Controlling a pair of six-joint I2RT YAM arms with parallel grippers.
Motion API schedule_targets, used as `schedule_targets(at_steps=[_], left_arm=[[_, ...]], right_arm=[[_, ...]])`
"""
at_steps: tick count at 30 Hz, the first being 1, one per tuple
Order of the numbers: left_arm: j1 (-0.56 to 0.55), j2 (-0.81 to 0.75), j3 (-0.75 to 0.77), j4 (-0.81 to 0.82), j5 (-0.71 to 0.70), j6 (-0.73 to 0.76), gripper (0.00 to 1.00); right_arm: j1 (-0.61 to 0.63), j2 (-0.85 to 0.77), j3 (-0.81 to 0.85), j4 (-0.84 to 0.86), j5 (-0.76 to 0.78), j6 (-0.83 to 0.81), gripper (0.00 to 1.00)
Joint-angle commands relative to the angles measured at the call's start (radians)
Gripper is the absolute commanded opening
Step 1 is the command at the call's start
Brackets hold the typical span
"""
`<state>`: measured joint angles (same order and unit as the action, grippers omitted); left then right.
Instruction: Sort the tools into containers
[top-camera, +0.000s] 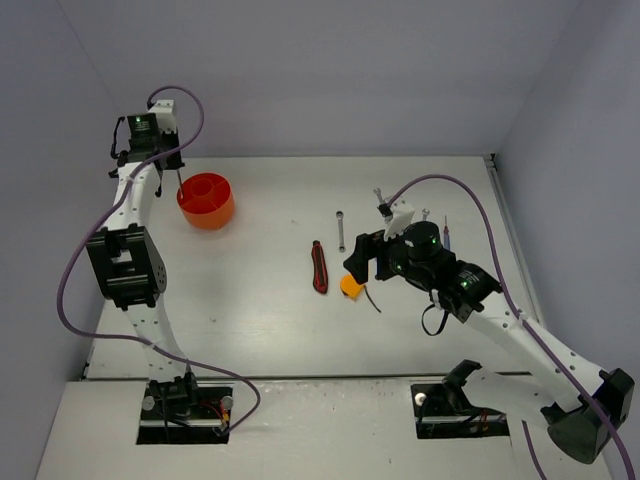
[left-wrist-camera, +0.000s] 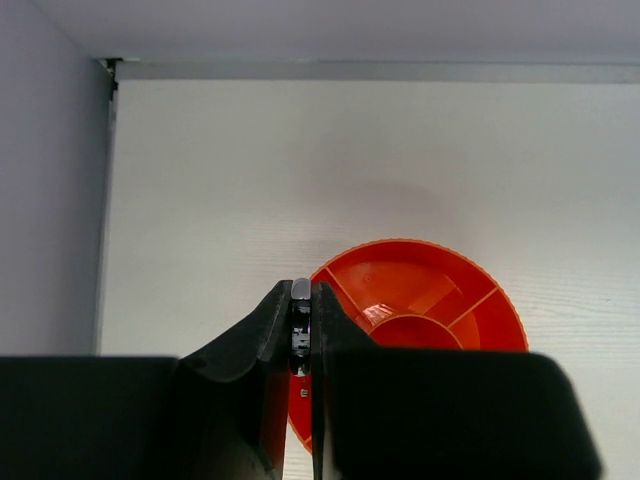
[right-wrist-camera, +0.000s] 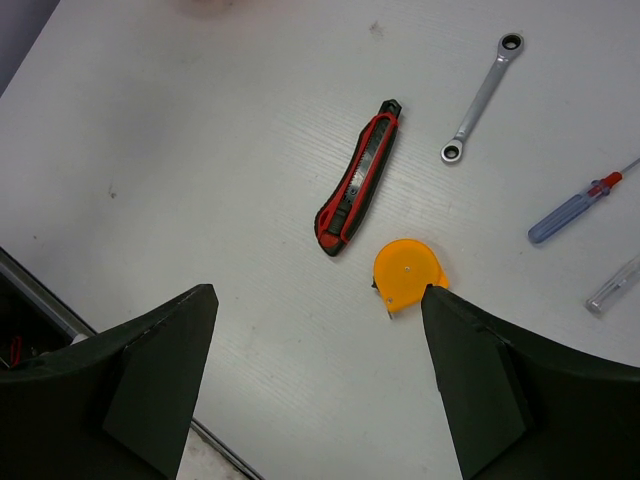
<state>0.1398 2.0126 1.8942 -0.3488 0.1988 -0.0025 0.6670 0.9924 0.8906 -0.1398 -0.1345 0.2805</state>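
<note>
My left gripper (left-wrist-camera: 301, 312) is shut on a thin silver wrench (left-wrist-camera: 301, 290), held upright over the left rim of the round orange-red tub (left-wrist-camera: 430, 300). In the top view the gripper (top-camera: 175, 165) is just left of the tub (top-camera: 206, 200). My right gripper (right-wrist-camera: 318, 300) is open and empty, hovering above the table. The orange tape measure (right-wrist-camera: 408, 275) lies by its right finger. The red-black handled tool (right-wrist-camera: 358, 180), a silver wrench (right-wrist-camera: 482, 97) and the blue-red screwdriver (right-wrist-camera: 575, 210) lie beyond it.
A clear-handled tool (right-wrist-camera: 615, 287) lies at the right edge of the right wrist view. Another small wrench (top-camera: 380, 197) lies behind the right arm. Grey walls enclose the table on the left, back and right.
</note>
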Motion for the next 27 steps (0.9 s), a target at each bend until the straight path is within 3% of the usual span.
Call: schedule_targets(at_steps=[1,12,16,27], left_arm=[[0.004,-0.011,0.052,0.048,0.037,-0.021,0.0],[0.004,0.069,0.115,-0.054,0.025,-0.014,0.01],[0.004,0.084,0.118,-0.062,0.022,-0.007,0.12],[0.004,0.114,0.112,-0.068,0.035,-0.022,0.24]], right_arm=[[-0.009,-0.015,-0.005,0.038,0.004,0.024,0.81],[-0.007,-0.029,-0.028,0.032,0.012,0.048,0.81],[-0.009,-0.031,-0.031,0.029,0.019,0.046,0.81],[-0.008,-0.034,-0.04,0.026,0.026,0.055,0.81]])
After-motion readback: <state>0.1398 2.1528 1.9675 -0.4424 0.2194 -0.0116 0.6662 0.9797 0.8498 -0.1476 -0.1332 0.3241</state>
